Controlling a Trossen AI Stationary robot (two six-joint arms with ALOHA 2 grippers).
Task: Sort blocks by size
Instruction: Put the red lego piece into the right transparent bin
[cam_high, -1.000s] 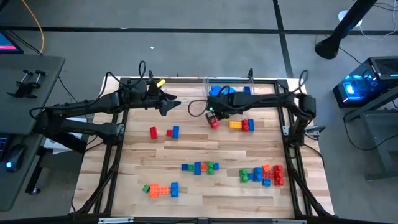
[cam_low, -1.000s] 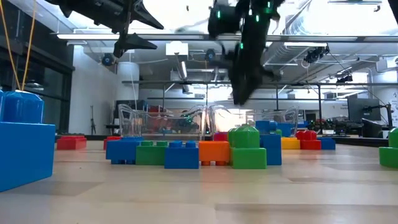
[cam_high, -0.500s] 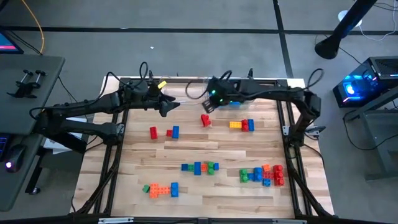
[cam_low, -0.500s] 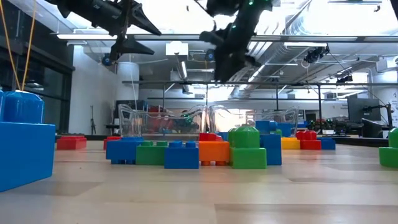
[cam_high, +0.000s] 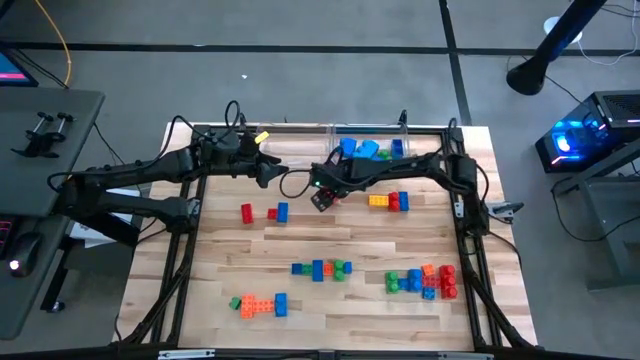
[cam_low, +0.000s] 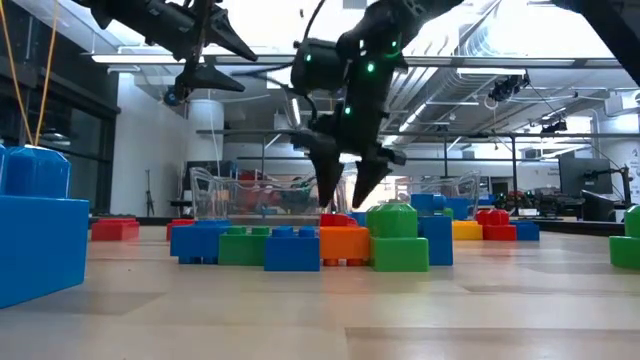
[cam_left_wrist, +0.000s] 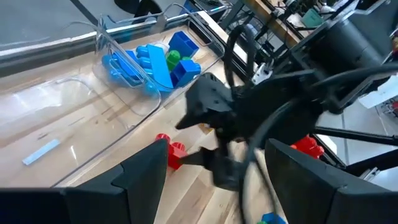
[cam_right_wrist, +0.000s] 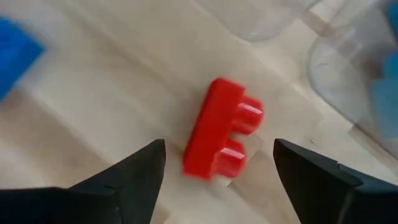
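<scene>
A red two-stud block (cam_right_wrist: 221, 134) lies on its side on the wood just in front of the clear bins. My right gripper (cam_low: 345, 195) hangs over it, open and pointing down, a finger on either side and clear of it. In the high view my right gripper (cam_high: 322, 197) hides this block. The left wrist view shows the red block (cam_left_wrist: 169, 152) beside the right arm. My left gripper (cam_high: 278, 172) stays open in the air at the far left, with nothing between its fingers. More blocks lie about: a red and blue group (cam_high: 263, 212) and a yellow-red-blue row (cam_high: 390, 201).
Two clear bins stand along the far edge: the left bin (cam_high: 300, 142), and the right bin (cam_high: 372, 148), which holds blue and green blocks. A blue-green row (cam_high: 320, 269), an orange-green-blue row (cam_high: 258, 304) and a mixed cluster (cam_high: 422, 281) lie nearer the front.
My right gripper has nudged the red block toward the table's left, risen and tipped, then come down and opened. The block now lies on the table between the open fingers.
</scene>
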